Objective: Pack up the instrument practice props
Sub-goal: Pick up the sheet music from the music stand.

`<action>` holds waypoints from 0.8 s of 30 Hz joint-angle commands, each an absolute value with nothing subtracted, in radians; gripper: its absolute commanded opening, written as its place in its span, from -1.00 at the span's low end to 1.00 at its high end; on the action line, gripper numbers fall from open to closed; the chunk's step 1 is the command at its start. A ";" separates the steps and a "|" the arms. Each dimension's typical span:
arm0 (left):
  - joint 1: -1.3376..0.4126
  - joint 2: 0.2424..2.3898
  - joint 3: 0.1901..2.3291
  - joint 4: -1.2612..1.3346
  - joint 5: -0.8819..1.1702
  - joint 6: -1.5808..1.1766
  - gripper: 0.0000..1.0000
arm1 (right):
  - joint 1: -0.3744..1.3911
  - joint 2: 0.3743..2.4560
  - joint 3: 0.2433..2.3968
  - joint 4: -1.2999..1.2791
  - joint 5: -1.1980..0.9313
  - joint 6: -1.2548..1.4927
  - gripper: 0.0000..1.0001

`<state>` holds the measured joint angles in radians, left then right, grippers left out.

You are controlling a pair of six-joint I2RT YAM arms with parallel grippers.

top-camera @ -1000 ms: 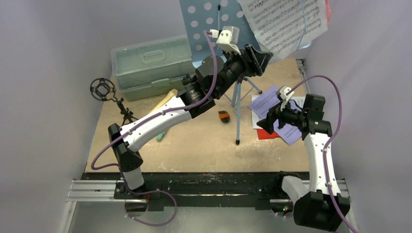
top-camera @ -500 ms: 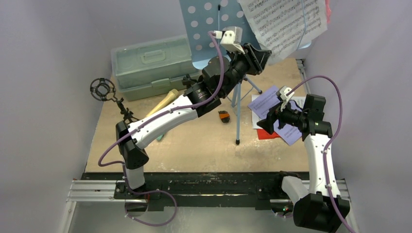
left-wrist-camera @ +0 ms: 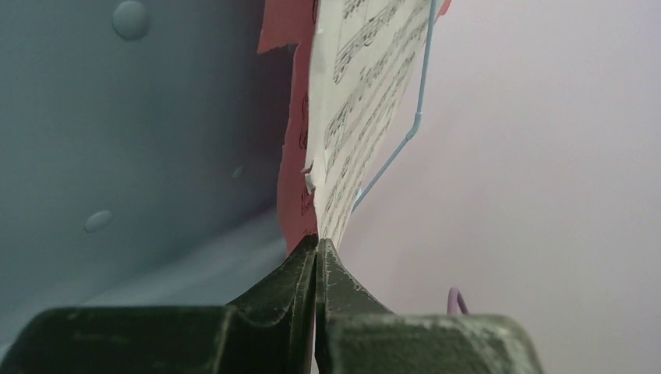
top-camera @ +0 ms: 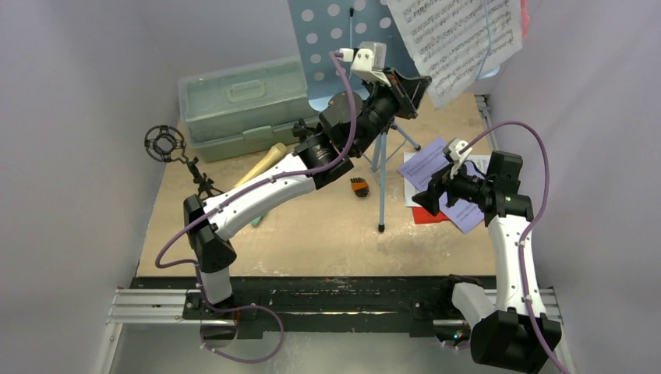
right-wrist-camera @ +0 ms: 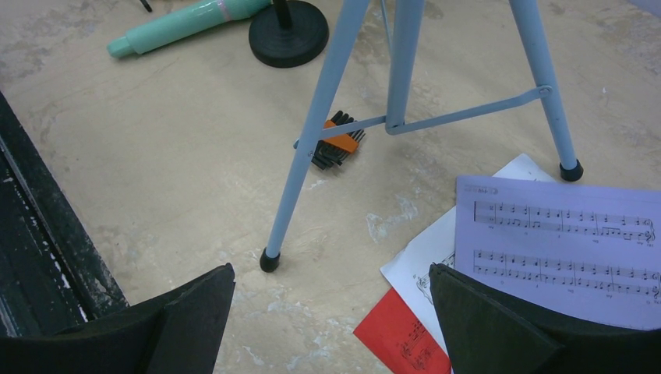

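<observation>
Pinching the white music sheet's (left-wrist-camera: 358,101) lower edge, the left claw (left-wrist-camera: 316,245) sits directly beneath it on the music rack (left-wrist-camera: 117,156). The right claw (right-wrist-camera: 329,273) hangs spread above the purple sheet (right-wrist-camera: 569,249). Risk: pulling against the wire retainer (left-wrist-camera: 413,117) could tear the paper or topple the rack.

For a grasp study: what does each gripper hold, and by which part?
The left gripper pinches the lower edge of the white music sheet; the red sheet behind may be caught too. The right gripper is open, holding nothing.
</observation>
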<state>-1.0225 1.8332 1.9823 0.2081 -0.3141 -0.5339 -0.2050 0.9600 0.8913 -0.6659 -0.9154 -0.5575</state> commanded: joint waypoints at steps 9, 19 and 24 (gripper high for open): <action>-1.069 1.567 1.767 0.268 -0.337 -0.326 -1.00 | -0.207 0.942 0.878 -0.661 -0.934 -0.569 0.98; -1.069 1.418 1.674 0.137 -0.267 -0.253 -1.00 | -0.207 0.944 0.876 -0.660 -0.925 -0.570 0.98; -1.069 1.314 1.606 0.017 -0.191 -0.245 -1.00 | -0.206 0.940 0.877 -0.671 -0.931 -0.583 0.98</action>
<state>-1.0714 1.4071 1.6516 0.1165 -0.2722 -0.2775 -0.2050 0.9596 0.8764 -0.6662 -0.9146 -0.5613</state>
